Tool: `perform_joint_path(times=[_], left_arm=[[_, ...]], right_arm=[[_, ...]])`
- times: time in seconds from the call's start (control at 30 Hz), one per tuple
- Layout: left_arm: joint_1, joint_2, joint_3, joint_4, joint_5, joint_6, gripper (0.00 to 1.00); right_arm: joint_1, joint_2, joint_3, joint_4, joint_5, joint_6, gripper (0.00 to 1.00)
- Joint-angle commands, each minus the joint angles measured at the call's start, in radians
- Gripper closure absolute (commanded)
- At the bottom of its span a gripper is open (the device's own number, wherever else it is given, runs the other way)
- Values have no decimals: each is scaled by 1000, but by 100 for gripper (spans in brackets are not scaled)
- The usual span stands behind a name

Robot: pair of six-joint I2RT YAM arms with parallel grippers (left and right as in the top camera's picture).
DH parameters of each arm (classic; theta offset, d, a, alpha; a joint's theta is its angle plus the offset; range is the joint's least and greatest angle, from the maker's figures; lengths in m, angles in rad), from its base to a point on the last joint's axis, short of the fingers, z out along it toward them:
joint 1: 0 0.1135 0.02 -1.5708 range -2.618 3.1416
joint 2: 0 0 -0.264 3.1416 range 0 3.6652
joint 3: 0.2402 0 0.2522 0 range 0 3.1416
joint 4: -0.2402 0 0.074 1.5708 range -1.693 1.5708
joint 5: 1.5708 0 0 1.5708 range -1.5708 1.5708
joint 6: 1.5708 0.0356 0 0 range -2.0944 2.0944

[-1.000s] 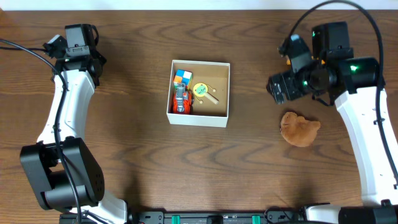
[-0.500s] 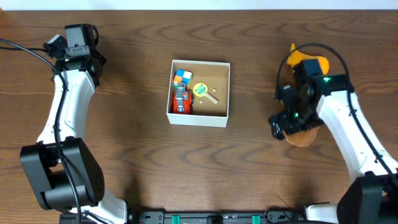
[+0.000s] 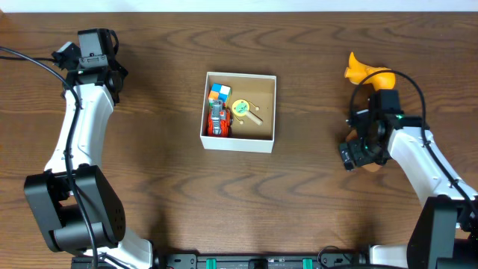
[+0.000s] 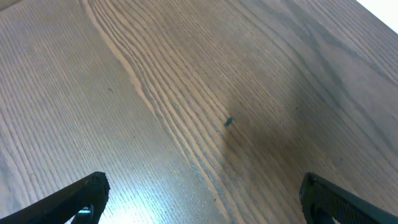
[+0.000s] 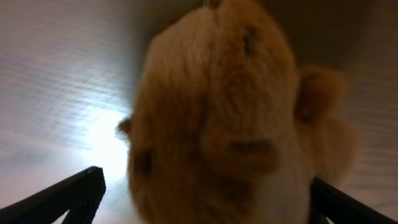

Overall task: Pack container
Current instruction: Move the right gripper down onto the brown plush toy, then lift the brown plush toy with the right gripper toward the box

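The left claw (image 4: 207, 204) hangs at the far left of the dark brown wooden desk (image 3: 157, 194), well apart from everything. Its jaws are spread wide, and the left wrist view shows only bare wood grain between them. It holds and touches nothing, and it looks parked out of the way while the other arm works.

The square, shallow cardboard container with white walls and a brown inside (image 3: 237, 143) sits at the middle of the desk. Along its left side lie a small multicoloured cube (image 3: 219, 93) and a red toy car (image 3: 216, 120). Just right of them is a round yellow-green piece on a pale wooden handle (image 3: 244, 109). The right part of its floor is bare, so there is room for more.

Far right, near the back edge, a small orange-and-yellow toy (image 3: 366, 72) lies alone on the wood, its shape too small to make out.

Nearer than that toy, the right claw (image 5: 208, 199) is lowered over a furry orange-brown plush animal (image 5: 217, 124) lying on the desk. The jaws are fully apart, with one black finger showing low on each side of the plush. They straddle it and have not closed on it. Whether either finger touches the fur cannot be told. The pose suggests the plush is the next piece meant for the container.
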Motion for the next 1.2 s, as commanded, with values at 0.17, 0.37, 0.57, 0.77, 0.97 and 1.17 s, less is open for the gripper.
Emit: perform_joint_path(times=[0.17,0.37,0.57,0.77,0.97,1.17], left_arm=[[2,-25,23,-3,-20,13,2],[2,-25,23,-3,-20,13,2],[2,-25,23,-3,-20,13,2],[2,-25,23,-3,-20,13,2],[2,-25,23,-3,-20,13,2],[2,-25,23,-3,-20,13,2]], right_arm=[[-24,10,-51,80,-103,-64,93],[-23,10,33,83,-246,-50,99],[-1,10,214,165,-495,-11,99],[98,10,375,286,-555,-12,99],[208,11,411,409,-555,-13,99],[305,18,411,416,-605,-145,99]])
